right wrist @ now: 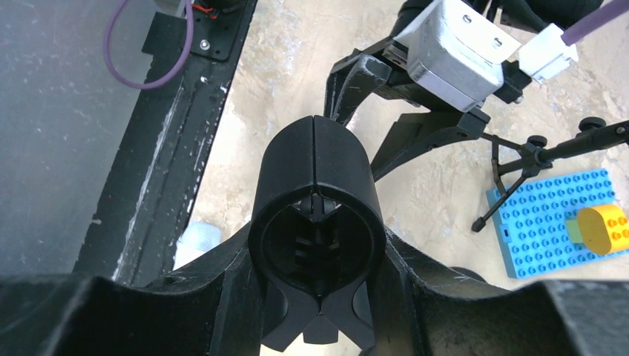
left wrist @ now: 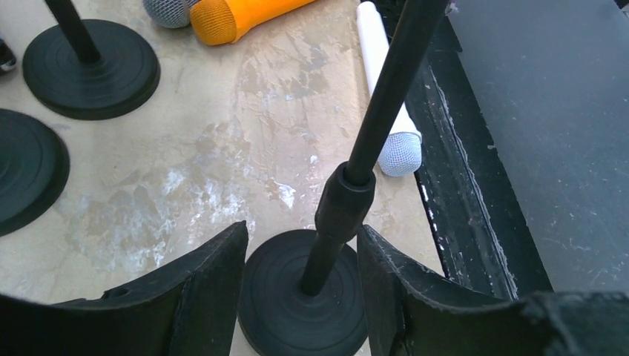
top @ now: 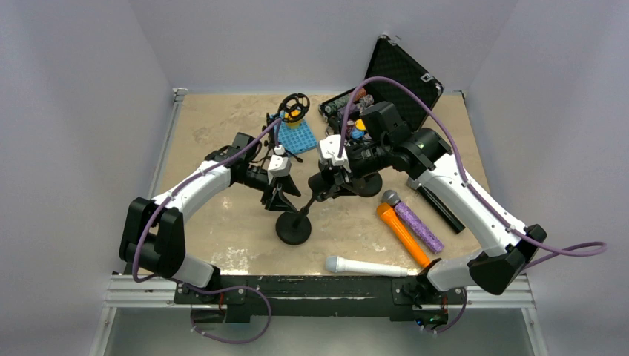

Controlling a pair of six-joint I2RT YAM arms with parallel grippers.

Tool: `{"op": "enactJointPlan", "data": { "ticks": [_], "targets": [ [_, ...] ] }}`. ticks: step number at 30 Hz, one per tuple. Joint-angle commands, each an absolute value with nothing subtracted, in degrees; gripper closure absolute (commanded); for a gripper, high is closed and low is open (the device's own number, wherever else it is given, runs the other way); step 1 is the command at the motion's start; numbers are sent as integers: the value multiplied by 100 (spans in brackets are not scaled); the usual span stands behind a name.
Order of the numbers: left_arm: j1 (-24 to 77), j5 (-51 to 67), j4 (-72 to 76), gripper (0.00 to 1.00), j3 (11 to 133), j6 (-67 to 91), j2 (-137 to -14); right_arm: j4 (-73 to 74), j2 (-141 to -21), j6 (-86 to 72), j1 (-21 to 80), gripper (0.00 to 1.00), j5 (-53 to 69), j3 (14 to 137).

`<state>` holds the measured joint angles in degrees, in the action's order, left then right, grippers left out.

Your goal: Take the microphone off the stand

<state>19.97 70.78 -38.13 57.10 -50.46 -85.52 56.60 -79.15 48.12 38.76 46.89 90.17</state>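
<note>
The black stand [top: 294,228] rests on its round base at the table's middle, its pole [left wrist: 386,96] leaning toward the right arm. My left gripper [top: 280,194] [left wrist: 303,228] is open astride the pole's collar low down: the right finger touches it and the left finger stands apart. My right gripper [top: 326,182] [right wrist: 317,233] is shut on the stand's clip [right wrist: 317,193], whose round socket holds nothing. A white microphone [top: 367,267] [left wrist: 400,152] lies flat by the front rail, and its mesh head [right wrist: 196,241] shows below the clip.
An orange microphone [top: 400,230] and a purple one [top: 417,222] lie to the right. Two more stand bases [left wrist: 93,67] [left wrist: 26,167] sit close by. Behind are a blue studded plate [top: 297,137] [right wrist: 549,222], a small tripod [right wrist: 519,167] and an open black case [top: 400,70].
</note>
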Motion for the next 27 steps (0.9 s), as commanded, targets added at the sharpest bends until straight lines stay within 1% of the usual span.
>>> {"op": "enactJointPlan", "data": {
  "ticks": [1, 6, 11, 13, 15, 17, 18, 20, 22, 24, 25, 27],
  "targets": [
    [2246, 7562, -3453, 40, 5929, -5405, -8727, 5651, -7638, 5526, 3858, 100, 4376, 8900],
    [2642, 7534, -3321, 37, 5870, -5403, -8871, 5624, -7504, 5788, 3858, 100, 4270, 8634],
    [2826, 7489, -3350, 43, 5797, -5327, -8885, 5603, -7491, 5907, 3858, 100, 4210, 8550],
    [2854, 7461, -3452, 50, 5800, -5338, -8886, 5542, -7471, 5907, 3858, 100, 4161, 8498],
    [2872, 7382, -3603, 61, 5834, -5400, -8919, 5463, -7427, 5845, 3858, 100, 4150, 8421],
    [2874, 7227, -3734, 70, 5852, -5454, -8923, 5385, -7382, 5716, 3854, 100, 4122, 8342],
    [2874, 7121, -3780, 72, 5847, -5464, -8883, 5328, -7364, 5587, 3858, 100, 4093, 8323],
    [2866, 6925, -3795, 72, 5753, -5450, -8684, 5172, -7342, 5068, 3853, 100, 3997, 8313],
    [2857, 6685, -3421, 76, 5490, -5051, -8317, 5103, -7322, 4318, 3731, 100, 4141, 8419],
    [2856, 6386, -2731, 82, 5115, -4363, -7831, 5183, -7321, 3702, 3566, 100, 4438, 8545],
    [2856, 6210, -2375, 86, 4935, -4013, -7594, 5302, -7319, 3548, 3546, 100, 4518, 8606],
    [2856, 5741, -1563, 100, 4604, -3093, -7042, 5418, -7321, 3169, 3544, 100, 4622, 8676]
  ]
}}
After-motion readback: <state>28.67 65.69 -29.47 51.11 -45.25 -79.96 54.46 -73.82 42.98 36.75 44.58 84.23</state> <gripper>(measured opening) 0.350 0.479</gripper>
